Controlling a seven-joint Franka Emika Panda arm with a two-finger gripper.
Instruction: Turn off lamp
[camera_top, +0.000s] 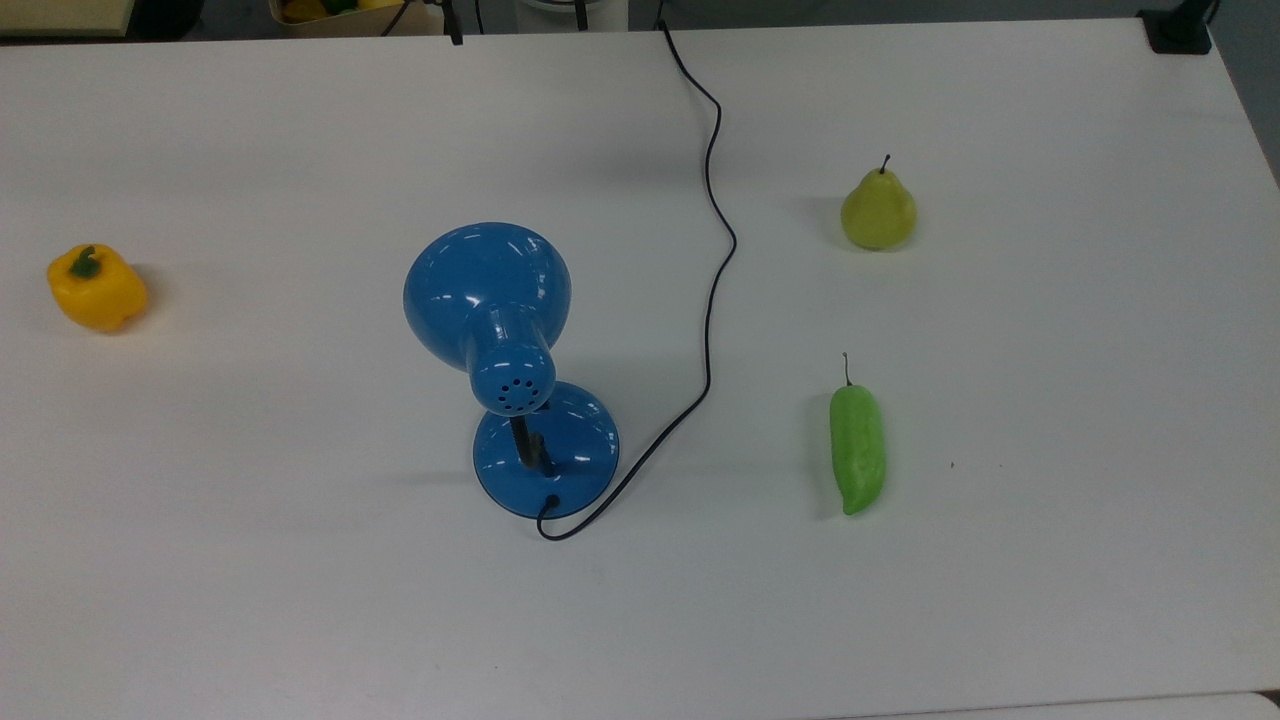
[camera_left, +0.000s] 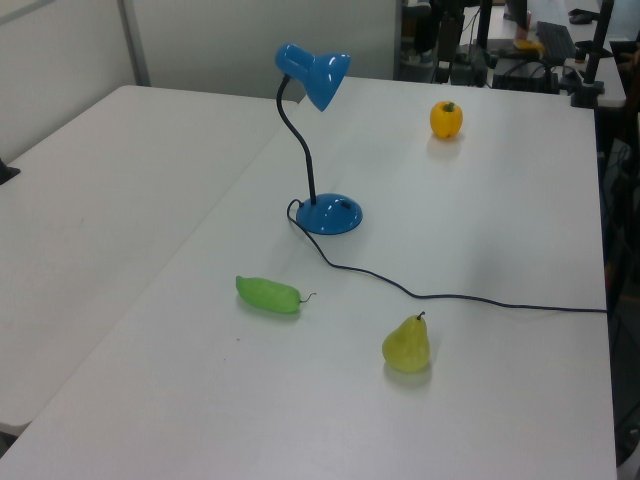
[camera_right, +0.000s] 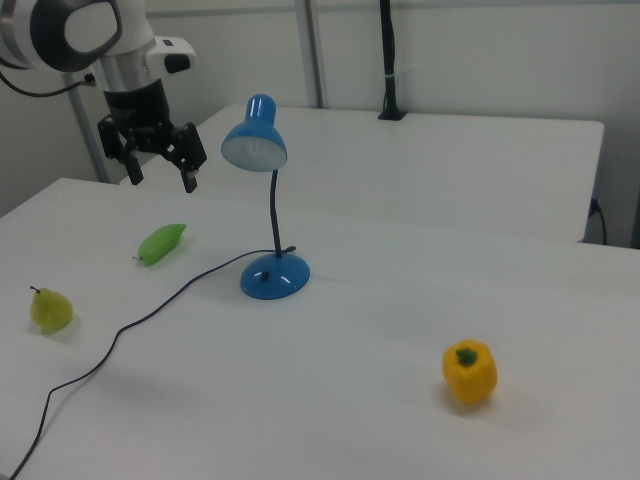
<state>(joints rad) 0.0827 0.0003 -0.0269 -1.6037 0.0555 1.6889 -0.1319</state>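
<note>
In the right view, nearest is a yellow bell pepper (camera_right: 469, 372), well to the right of the lamp (camera_right: 268, 205). The lamp stands upright near the centre of the white table (camera_right: 350, 400). Its cord (camera_right: 130, 320) trails left, toward a pear (camera_right: 49, 309). A green chilli pepper (camera_right: 161, 243) lies left of the lamp base. Farther back, left of the lamp shade, the end effector (camera_right: 160, 172) hangs in the air, fingers spread apart, holding nothing.
</note>
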